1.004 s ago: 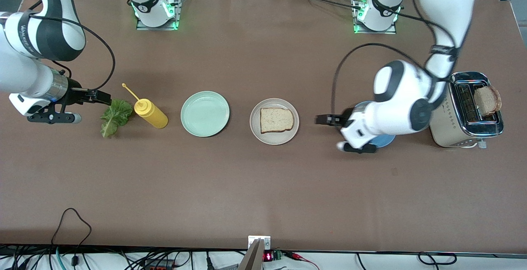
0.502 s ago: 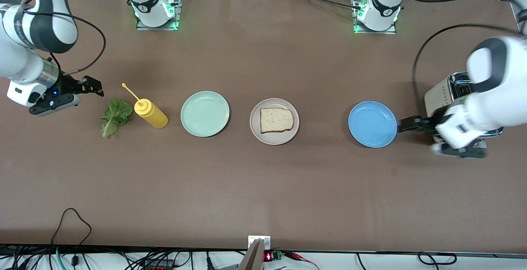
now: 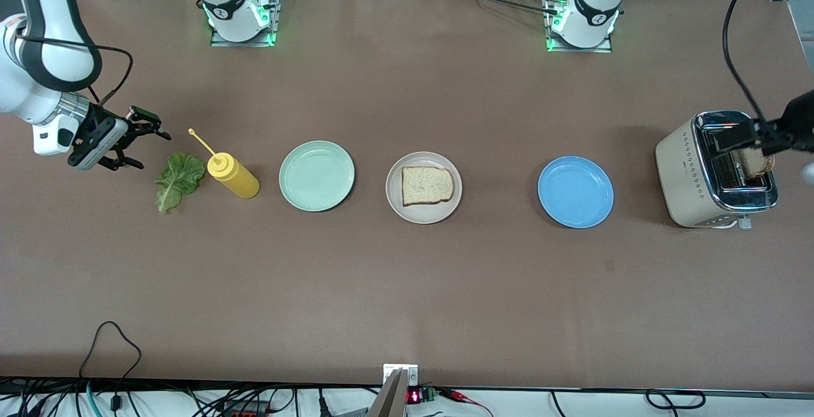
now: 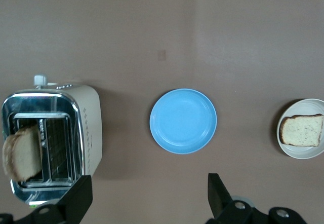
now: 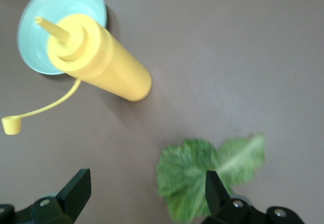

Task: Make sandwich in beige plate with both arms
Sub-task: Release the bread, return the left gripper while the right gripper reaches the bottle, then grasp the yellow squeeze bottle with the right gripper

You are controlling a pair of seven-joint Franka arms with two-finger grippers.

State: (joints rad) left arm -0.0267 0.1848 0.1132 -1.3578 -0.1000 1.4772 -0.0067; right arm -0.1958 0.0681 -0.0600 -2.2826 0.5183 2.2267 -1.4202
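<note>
One toast slice (image 3: 427, 185) lies on the beige plate (image 3: 424, 215) at the table's middle. A second toast slice (image 3: 758, 164) stands in a slot of the toaster (image 3: 690, 172) at the left arm's end. The lettuce leaf (image 3: 178, 178) lies flat at the right arm's end, beside the mustard bottle. My left gripper (image 3: 741, 140) hangs open over the toaster, empty; its wrist view shows the toaster (image 4: 88, 127), the slotted toast (image 4: 20, 153) and the beige plate (image 4: 298, 152). My right gripper (image 3: 151, 149) is open and empty just beside the lettuce (image 5: 202, 171).
A yellow mustard bottle (image 3: 232, 175) with its cap hanging off stands between the lettuce and a mint green plate (image 3: 317, 175). A blue plate (image 3: 575, 191) sits between the beige plate and the toaster. Both plates hold nothing.
The left arm swung from over the blue plate out to the toaster. The right gripper drew back slightly and turned beside the lettuce. Both stayed open.
</note>
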